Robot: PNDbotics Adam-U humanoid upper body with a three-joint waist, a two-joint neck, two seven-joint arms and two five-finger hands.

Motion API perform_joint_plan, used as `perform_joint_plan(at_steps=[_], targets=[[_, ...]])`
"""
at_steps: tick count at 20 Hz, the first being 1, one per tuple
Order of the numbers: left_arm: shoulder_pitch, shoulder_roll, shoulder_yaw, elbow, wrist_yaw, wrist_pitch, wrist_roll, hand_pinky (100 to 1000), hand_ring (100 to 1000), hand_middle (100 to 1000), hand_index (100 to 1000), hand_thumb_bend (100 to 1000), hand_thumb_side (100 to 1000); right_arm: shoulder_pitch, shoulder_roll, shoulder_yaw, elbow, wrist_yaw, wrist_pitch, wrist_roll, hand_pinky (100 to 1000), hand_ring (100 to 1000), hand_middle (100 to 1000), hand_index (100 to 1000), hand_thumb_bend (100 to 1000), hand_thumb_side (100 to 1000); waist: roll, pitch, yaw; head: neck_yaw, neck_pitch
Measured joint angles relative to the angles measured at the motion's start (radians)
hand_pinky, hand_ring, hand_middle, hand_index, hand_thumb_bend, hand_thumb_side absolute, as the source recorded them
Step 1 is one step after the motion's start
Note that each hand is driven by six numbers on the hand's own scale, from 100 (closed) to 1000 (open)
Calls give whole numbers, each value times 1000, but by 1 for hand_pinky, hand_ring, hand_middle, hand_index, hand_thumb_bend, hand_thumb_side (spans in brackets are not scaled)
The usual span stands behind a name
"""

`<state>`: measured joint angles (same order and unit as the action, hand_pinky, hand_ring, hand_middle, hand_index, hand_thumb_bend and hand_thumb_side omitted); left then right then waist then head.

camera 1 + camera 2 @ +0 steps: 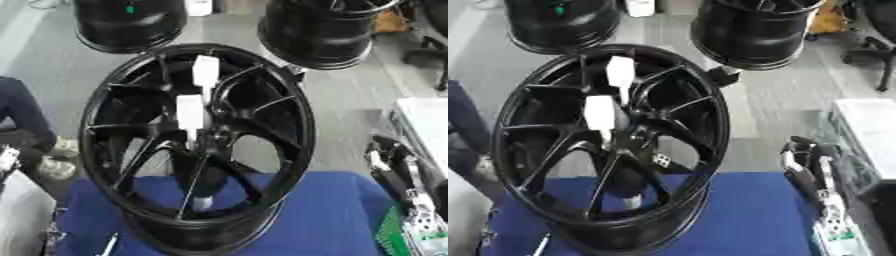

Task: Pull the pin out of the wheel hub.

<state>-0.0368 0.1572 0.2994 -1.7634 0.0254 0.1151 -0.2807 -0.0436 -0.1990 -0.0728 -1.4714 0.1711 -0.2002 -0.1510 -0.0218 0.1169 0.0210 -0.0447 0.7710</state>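
The black wheel hub (198, 145) stands on blue cloth (332, 215) — right hand (811, 165) beside it, grip unclear.

light: even, soft, from above | shadows: weak on grey floor (350, 90) | glare: dull sheen on black wheel hub (289, 115) rim, white block (190, 112) washed out | blur: both views soft, edges smeared
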Motion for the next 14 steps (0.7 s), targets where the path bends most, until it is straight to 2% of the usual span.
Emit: perform_joint_plan(at_steps=[10, 12, 14], targets=[[-3, 2, 0, -2, 0, -3, 3, 682, 583, 583, 681, 526, 532, 0, 1, 0, 0, 0, 0, 0, 701, 617, 607, 785, 100, 522, 1, 0, -2, 0, 0], [-14, 24, 0, -7, 3, -12, 8, 682, 584, 586, 683, 521, 522, 0, 1, 0, 0, 0, 0, 0, 701, 617, 607, 785, 100, 521, 2, -1, -3, 0, 0], [-37, 81, 0, -7, 15, -34, 17, 684, 586, 589, 686, 517, 505, 0, 1, 0, 0, 1, 0, 0, 701, 617, 607, 785, 100, 521, 6, -1, -4, 1, 0]])
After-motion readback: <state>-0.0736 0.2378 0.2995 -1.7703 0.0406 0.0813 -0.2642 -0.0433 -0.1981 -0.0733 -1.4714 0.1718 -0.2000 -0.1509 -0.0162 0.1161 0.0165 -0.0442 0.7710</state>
